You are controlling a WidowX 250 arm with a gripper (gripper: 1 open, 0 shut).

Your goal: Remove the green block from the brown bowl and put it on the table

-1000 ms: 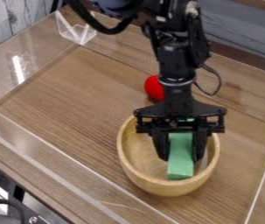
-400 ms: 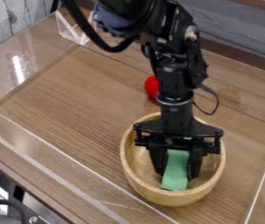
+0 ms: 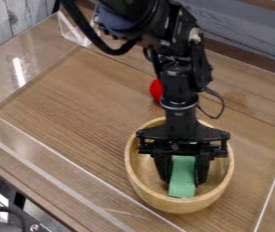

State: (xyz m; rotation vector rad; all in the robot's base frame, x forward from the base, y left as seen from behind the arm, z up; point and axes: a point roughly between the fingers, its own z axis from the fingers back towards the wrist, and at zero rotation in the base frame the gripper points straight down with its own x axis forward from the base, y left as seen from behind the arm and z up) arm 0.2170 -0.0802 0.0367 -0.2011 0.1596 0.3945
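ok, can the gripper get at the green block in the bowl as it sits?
Likely yes. The gripper is down inside the bowl with its fingers on either side of the green block; nothing blocks it.

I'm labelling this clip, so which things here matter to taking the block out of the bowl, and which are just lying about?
Part of the job:
green block, in the bowl
brown bowl
table
gripper, down in the bowl, fingers either side of the block

Lying about:
red toy fruit, behind the arm
acrylic walls
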